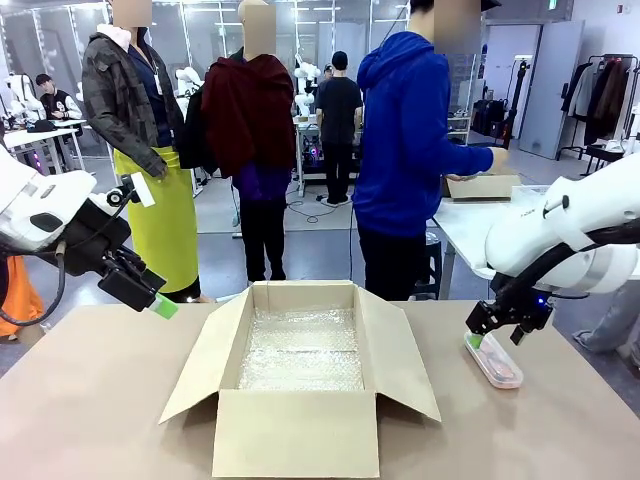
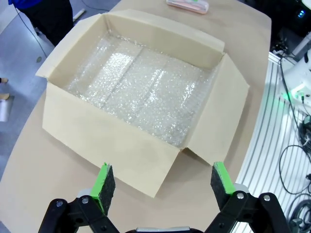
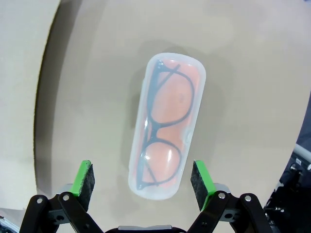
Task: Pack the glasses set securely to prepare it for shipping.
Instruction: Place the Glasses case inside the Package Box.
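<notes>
1. Front view: an open box (image 1: pixel 300 430) sits mid-table (image 1: pixel 90 400) with all four flaps folded out. Bubble wrap (image 1: pixel 303 350) lines its floor.
2. The pink case (image 1: pixel 495 362) lies flat on the table to the right of the box. It is clear of the right flap and lies toward the table's right edge.
3. Front view: the right gripper (image 1: pixel 498 332) points down, low over the far end of the pink case. I cannot tell from here whether the tips touch anything.
4. Right wrist view: the right gripper (image 3: pixel 143 182) has its jaws spread, one green pad on each side of the case's (image 3: pixel 165 126) near end. Bare table (image 3: pixel 87 73) shows between each pad and the case, so there is no pinch. Dark-framed glasses (image 3: pixel 167 94) show through the clear lid on a pink liner, a detail the front view does not resolve.
5. Front view: the left gripper (image 1: pixel 160 303) hangs off the surface over the table's left part, left of the box. One green pad is visible and the jaw spacing is not readable.
6. Left wrist view settles it: the left gripper (image 2: pixel 164 187) has its jaws spread wide, pads clear of the box (image 2: pixel 97 136) below. Here the bubble wrap (image 2: pixel 141 92) is seen to cover the whole floor, with creases across it. The pink case (image 2: pixel 188 5) is cut by the top edge, beyond the box.
7. Front view: a person (image 1: pixel 405 150) in a blue hooded top stands at the table's far side, turned toward another table.
</notes>
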